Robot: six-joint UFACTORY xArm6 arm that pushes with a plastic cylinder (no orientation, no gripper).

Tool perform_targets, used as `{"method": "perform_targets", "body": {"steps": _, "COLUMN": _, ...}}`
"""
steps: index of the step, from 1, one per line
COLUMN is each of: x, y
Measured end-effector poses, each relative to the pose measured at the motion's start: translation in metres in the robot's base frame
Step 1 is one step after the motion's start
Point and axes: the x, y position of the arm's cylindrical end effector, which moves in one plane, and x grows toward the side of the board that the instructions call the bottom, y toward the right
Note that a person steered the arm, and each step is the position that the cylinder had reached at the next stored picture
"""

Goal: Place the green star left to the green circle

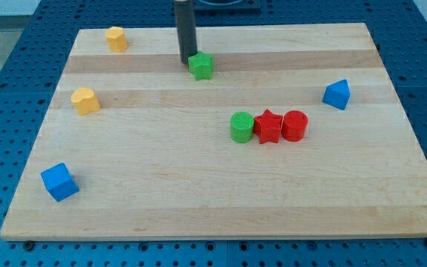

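Observation:
The green star (202,66) lies near the view's top centre of the wooden board (161,200). My tip (187,61) stands just to the star's left, touching or almost touching it. The green circle (242,127) sits right of the board's centre, below and to the right of the star. It touches a red star (269,126) on its right.
A red circle (295,125) sits right of the red star. A blue triangular block (337,94) is at the right. A yellow block (116,38) is at the top left, a yellow heart-like block (86,100) at the left, a blue cube (59,182) at the bottom left.

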Motion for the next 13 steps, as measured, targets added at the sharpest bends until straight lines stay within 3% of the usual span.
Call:
{"method": "perform_targets", "body": {"steps": 2, "x": -0.002, "y": -0.003}}
{"method": "perform_targets", "body": {"steps": 5, "x": -0.008, "y": 0.052}}
{"method": "perform_targets", "body": {"steps": 10, "x": 0.096, "y": 0.048}}
{"method": "perform_targets", "body": {"steps": 13, "x": 0.121, "y": 0.021}}
